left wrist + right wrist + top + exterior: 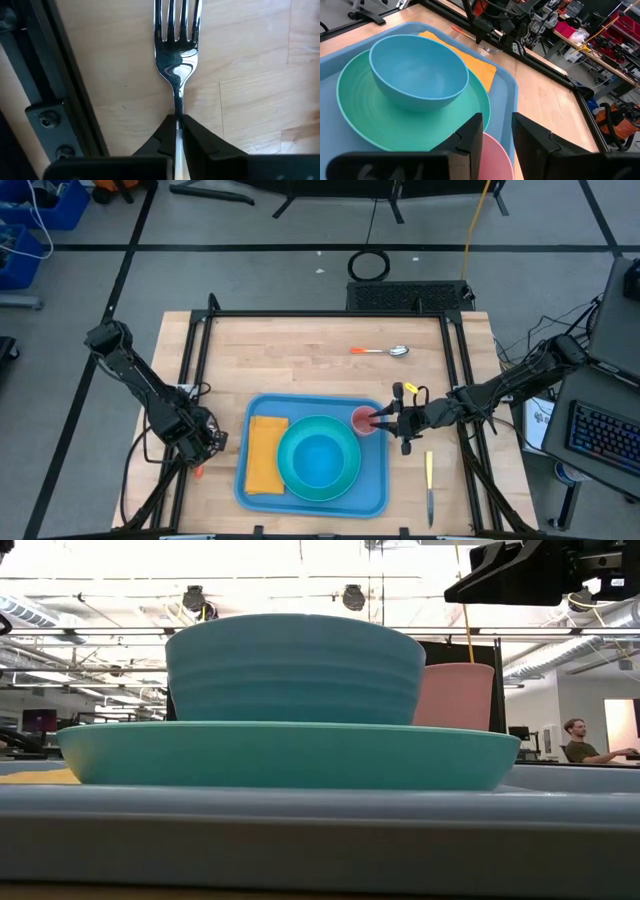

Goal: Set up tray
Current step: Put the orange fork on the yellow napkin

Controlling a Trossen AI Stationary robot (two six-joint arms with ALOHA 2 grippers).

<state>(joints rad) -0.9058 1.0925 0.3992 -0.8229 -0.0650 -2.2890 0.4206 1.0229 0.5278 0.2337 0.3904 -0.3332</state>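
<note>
The blue tray (375,495) lies flat near the table's near edge. On it sit an orange napkin (264,455), a turquoise plate (347,480) carrying a blue bowl (320,458), and a pink cup (362,421) upright in its far right corner. My right gripper (497,132) is open and hovers just above the cup's rim (492,157). In the low view a gap shows between it and the cup (455,695). My left gripper (178,122) is left of the tray (203,438), shut on a silver fork (176,45). My left gripper pinches the fork's thin handle (177,107) between its two fingers, just behind the neck. The handle runs back between the fingers and the tines point forward over the bare wood. Whether the fork is lifted off the table cannot be told.
A spoon with an orange handle (385,351) lies on the far part of the table. A knife (429,485) lies right of the tray near the near edge. A black frame rail (65,100) runs close beside the fork. A person sits in the room beyond (580,740).
</note>
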